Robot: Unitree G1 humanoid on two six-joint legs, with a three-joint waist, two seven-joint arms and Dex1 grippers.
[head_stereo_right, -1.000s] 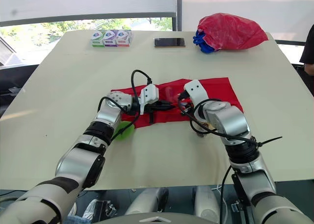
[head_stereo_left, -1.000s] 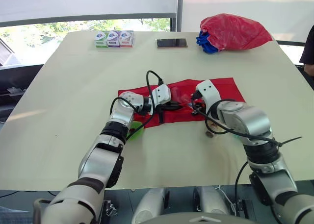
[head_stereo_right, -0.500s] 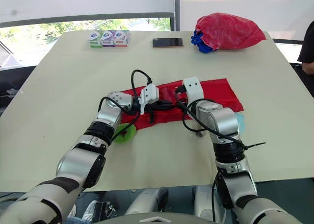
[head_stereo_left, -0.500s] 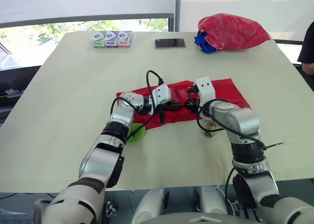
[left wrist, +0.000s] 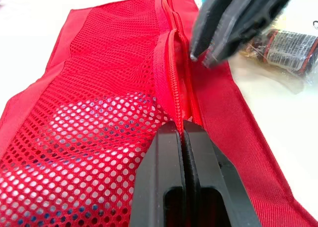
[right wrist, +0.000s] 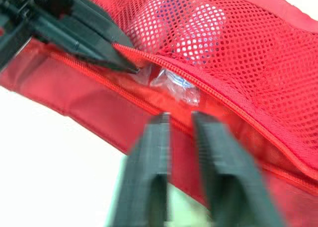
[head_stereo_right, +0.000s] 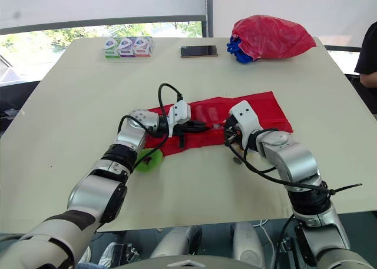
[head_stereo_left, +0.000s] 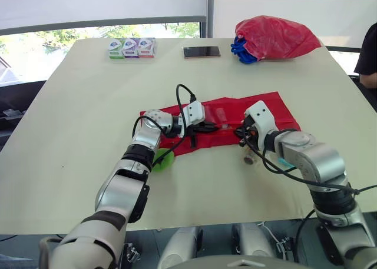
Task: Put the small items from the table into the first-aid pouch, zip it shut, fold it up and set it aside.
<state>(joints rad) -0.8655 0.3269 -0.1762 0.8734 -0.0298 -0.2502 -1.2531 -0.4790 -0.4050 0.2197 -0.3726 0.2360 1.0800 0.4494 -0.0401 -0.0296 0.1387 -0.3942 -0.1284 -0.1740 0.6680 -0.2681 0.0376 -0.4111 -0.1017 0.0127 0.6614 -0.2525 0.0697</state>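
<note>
The red first-aid pouch lies flat mid-table, its mesh pocket up and its zipper partly open. My left gripper is shut on the zipper edge and holds the opening apart. A clear packet shows inside the gap. My right gripper hovers just outside the opening at the pouch's near edge, fingers slightly apart with nothing between them. A small wrapped item lies on the table beside my right gripper. A green item sits under my left forearm.
At the far edge of the table are a red plastic bag with blue items, a phone and three small boxes. A person's arm shows at the right edge.
My right gripper shifted slightly by the pouch opening. My left gripper kept its hold on the zipper edge.
</note>
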